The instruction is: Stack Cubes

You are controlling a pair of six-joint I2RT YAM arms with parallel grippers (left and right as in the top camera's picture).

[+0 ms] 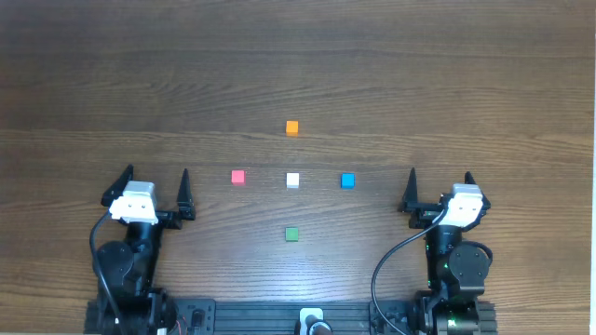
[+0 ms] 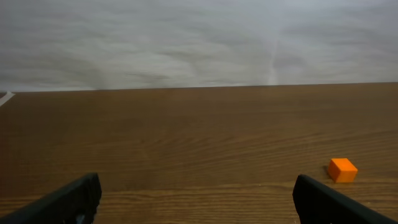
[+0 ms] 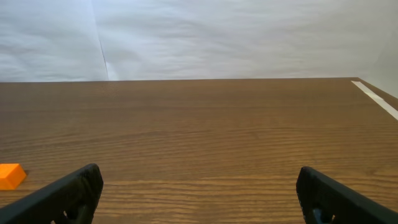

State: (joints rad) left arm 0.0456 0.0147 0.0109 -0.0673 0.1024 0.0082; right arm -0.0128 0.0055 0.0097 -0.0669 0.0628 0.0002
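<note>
We see the white cube point(image 1: 293, 180) on the wooden table point(image 1: 466, 74): orange cube point(image 1: 292, 127) beyond it, green cube point(image 1: 292, 234) before it, pink cube point(image 1: 238, 177) left, blue cube point(image 1: 347, 180) right, none touching. Left gripper point(image 1: 156, 177) and right gripper point(image 1: 440, 177) flank it, fingers spread; pale wall point(image 2: 199, 37) behind.

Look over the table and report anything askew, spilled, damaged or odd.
Nothing stands out. The small orange cube, pink cube, white cube, blue cube and green cube sit flat and apart in a cross on the wooden table, none stacked or tipped. The left gripper and right gripper are open, clear of them.
</note>
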